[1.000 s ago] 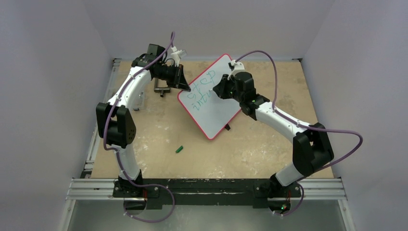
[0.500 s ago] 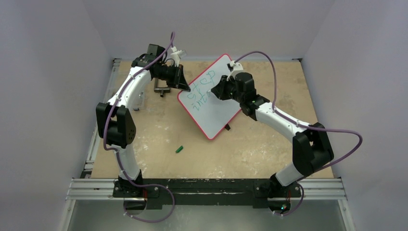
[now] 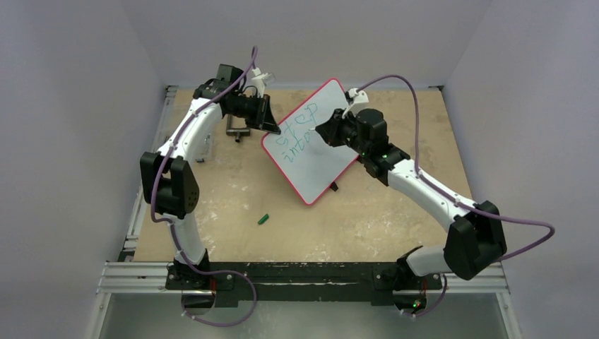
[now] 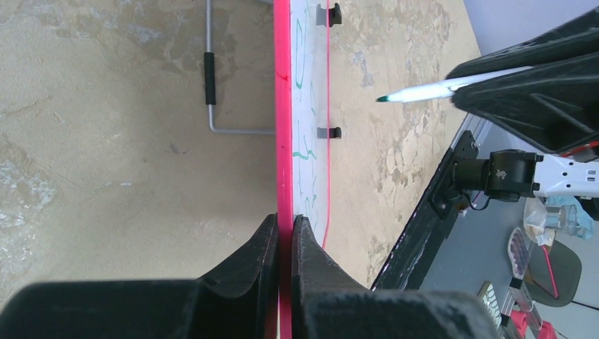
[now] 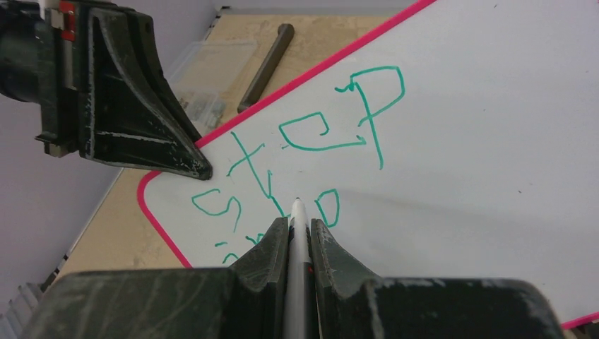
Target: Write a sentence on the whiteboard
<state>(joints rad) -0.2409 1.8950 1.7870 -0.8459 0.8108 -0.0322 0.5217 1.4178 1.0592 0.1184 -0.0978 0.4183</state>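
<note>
From above, one smooth white whiteboard [image 3: 318, 166] with a rounded red rim sits askew mid-desk [image 3: 367, 219]; left wrist: left gripper [image 4: 284, 220] clenched on that rim; right wrist: right gripper [image 5: 297, 222] grasping one slim white marker [image 5: 297, 247] over the sentence [image 5: 311, 152], two green lines.

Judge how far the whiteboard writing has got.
Done: "step" and "into" stand in green. In hand: left gripper clamps the whiteboard's red rim; right gripper holds the marker, tip off the board. Left: any further words; the lower board is bare.
</note>
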